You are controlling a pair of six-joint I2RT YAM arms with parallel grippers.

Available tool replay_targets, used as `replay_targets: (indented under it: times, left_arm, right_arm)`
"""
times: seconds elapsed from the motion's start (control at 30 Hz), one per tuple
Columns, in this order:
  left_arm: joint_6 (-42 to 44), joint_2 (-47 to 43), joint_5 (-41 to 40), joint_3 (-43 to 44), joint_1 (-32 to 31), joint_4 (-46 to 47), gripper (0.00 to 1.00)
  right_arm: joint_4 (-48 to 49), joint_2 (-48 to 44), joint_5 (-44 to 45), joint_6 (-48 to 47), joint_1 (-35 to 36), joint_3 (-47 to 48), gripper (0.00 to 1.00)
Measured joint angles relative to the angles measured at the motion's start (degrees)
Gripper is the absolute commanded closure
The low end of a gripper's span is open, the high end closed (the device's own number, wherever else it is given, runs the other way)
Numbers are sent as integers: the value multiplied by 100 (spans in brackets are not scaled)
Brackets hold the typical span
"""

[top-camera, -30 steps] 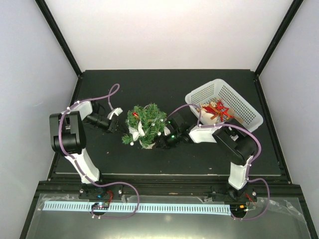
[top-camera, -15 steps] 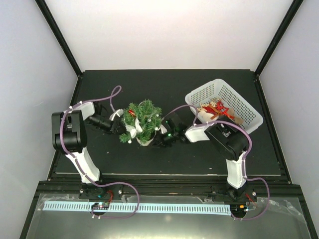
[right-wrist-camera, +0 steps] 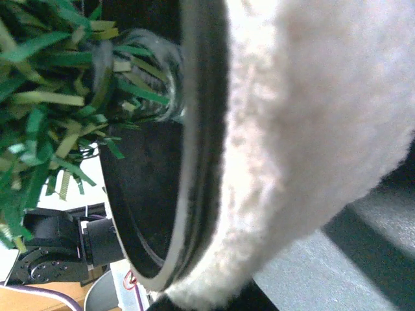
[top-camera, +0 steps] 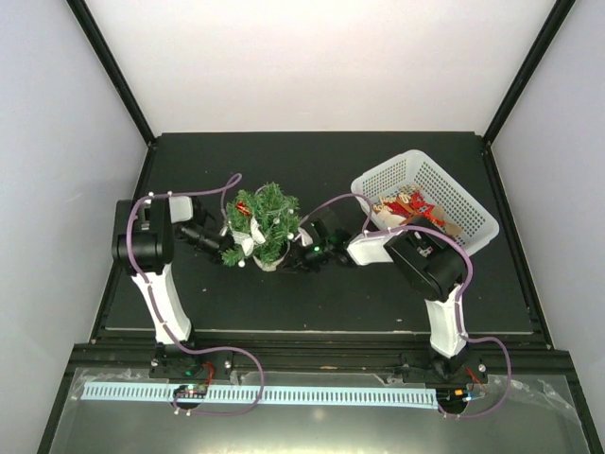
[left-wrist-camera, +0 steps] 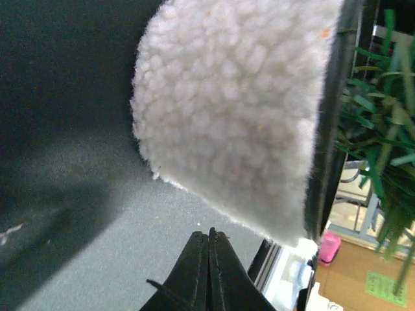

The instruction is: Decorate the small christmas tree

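Note:
The small christmas tree stands left of the table's middle, dark green with white bows and a red ornament. Its fuzzy whitish pot fills the left wrist view, with needles at the right edge. My left gripper is at the tree's lower left. Its fingers are shut with nothing between them, just short of the pot. My right gripper comes in from the right. It is shut on the pot's wall at the rim, its fingers mostly hidden under the fuzz.
A white perforated basket sits at the back right and holds red and gold ornaments. Purple cables loop over both arms. The black mat ends in raised black rails at both sides.
The tree has shifted left and a little back with my right gripper on its pot. My left gripper has closed from partly open and moved in against the tree's left side.

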Motion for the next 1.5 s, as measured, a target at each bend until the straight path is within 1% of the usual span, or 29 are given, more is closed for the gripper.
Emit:
replay_targets:
  times: [0.23,0.87,1.0,1.17,1.33,1.5]
  left_arm:
    - [-55,428,229,210,-153,13,98]
    - [-518,1069,361,1801,-210,103,98]
    - [-608,1172,402,2004,-212,125,98]
    - [-708,1174,352,2033,-188,251,98]
    - [-761,1036,59,2011,70,393,98]
    - [-675,575,-372,1880,710,444,98]
  right_arm:
    - [85,94,2,42,0,111,99]
    - [212,531,2,214,-92,518,99]
    - [236,535,-2,282,-92,505,99]
    - [232,496,105,282,-127,304,99]
    - [175,302,232,247,-271,-155,99]
    - [-111,-173,590,-31,-481,-549,99]
